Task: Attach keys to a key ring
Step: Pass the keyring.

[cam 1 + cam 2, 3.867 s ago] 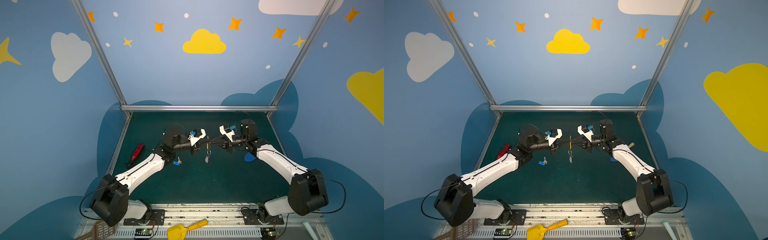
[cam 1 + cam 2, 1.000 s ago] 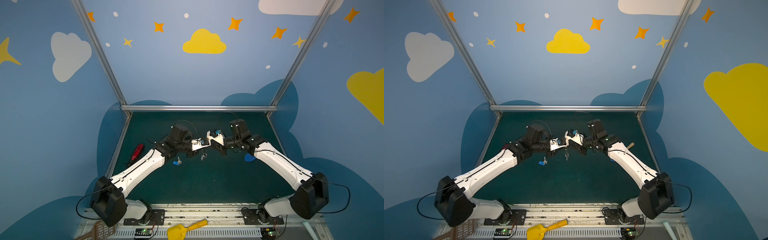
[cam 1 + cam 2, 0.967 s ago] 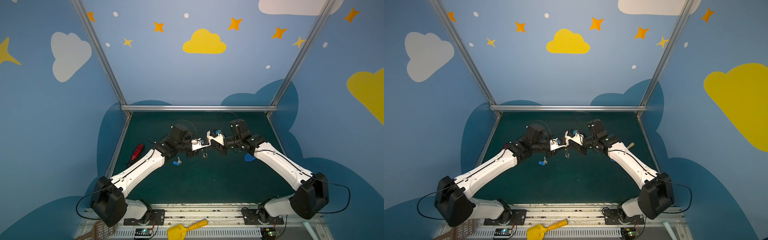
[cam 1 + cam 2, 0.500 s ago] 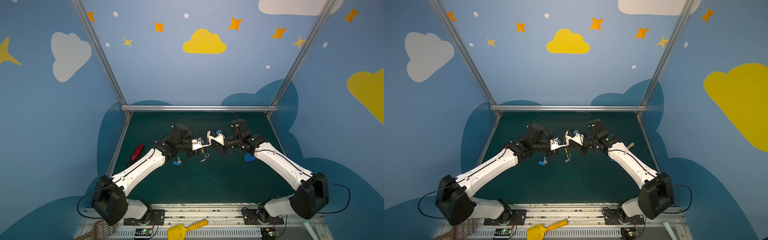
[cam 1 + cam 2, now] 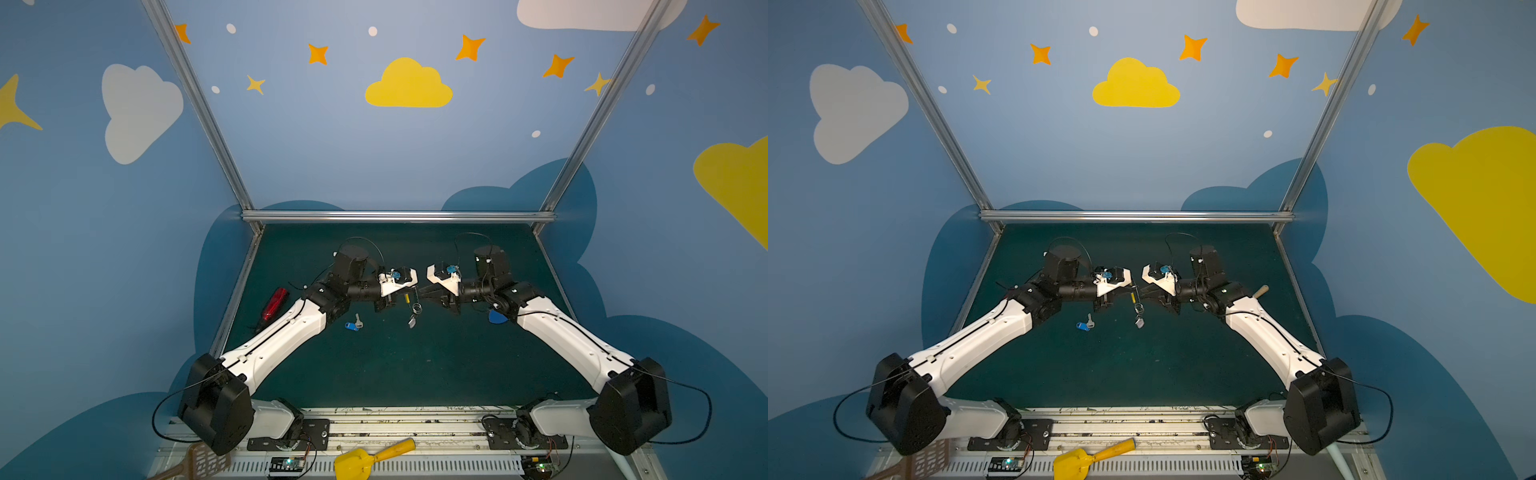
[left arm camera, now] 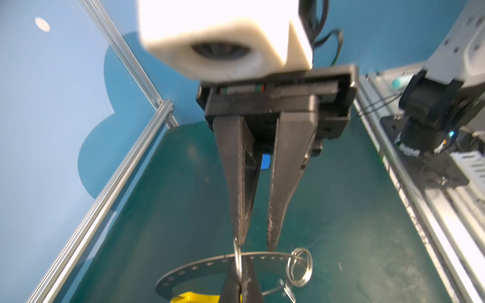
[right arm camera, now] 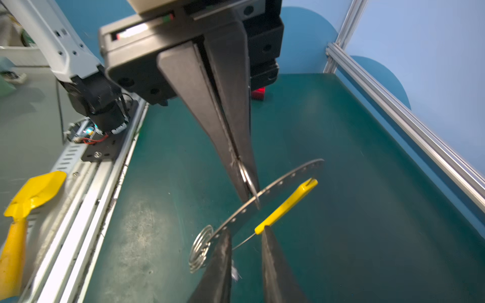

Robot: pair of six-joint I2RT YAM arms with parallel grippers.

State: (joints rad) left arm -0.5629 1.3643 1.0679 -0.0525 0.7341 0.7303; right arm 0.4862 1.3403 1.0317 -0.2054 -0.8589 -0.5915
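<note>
Grey key ring between left jaws

Between left tool and right tool hangs key ring; key on mat leftward.

You had two arms, one key ring, two split rings, one blue-tagged key and one white fob. You also had one red gadget, one blue teardrop, one yellow scoop.

Both top views look down from high at the front over our whole dark green table; our wrist cameras face each other, close
</note>
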